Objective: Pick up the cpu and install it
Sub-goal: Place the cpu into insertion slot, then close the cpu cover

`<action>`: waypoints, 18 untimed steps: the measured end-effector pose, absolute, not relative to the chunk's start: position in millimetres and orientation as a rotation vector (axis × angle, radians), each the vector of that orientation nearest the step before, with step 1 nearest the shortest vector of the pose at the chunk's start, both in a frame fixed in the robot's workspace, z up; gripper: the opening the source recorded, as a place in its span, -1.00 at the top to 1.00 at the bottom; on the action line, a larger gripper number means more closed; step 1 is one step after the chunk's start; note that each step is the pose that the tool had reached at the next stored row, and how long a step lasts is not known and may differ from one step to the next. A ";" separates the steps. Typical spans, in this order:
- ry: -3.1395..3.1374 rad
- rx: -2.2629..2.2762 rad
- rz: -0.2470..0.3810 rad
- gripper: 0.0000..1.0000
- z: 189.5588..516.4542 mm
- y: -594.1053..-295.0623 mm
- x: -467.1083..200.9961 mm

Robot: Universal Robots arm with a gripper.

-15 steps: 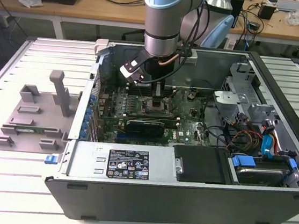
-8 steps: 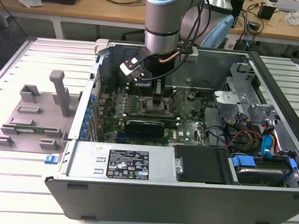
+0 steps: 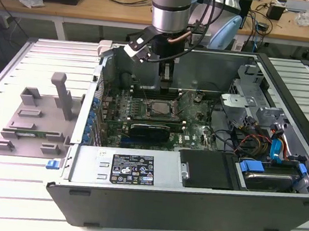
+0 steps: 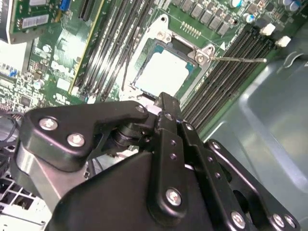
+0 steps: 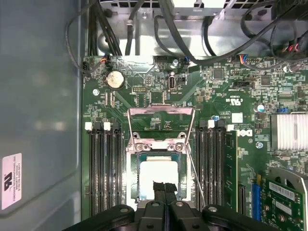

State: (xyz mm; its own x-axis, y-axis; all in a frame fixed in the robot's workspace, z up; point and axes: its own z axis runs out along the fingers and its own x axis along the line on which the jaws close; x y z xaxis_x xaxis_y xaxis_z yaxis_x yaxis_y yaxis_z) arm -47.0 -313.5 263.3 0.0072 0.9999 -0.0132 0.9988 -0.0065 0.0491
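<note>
We judge the cpu to be light, thin and rigid. Its smooth metal top gives no purchase from above, and its underside and the socket's contacts are probably delicate. The sensible hold is therefore by two opposite edges, kept level and never forced.

The chip lies flat in the socket on the motherboard, with the hinged load plate swung up and open beside it. In the exterior view the cpu sits just above the middle of the frame, inside the open computer case.

The claw hangs right over one edge of the chip. In the first wrist view its two fingers meet with no gap and nothing caught between them. We cannot tell whether the tips touch the metal top or hover just above it.
</note>
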 end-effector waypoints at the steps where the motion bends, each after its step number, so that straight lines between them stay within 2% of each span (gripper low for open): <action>1: 2.183 2.197 0.039 0.79 263.3 -313.5 -47.0; 18: 2.183 2.197 0.039 0.79 264.1 -313.5 -47.0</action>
State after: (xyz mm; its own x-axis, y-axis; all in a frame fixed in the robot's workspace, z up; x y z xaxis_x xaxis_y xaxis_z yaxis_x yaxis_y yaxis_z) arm -47.0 -313.5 264.1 0.0071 0.9999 -0.0133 0.9988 -0.0065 0.0490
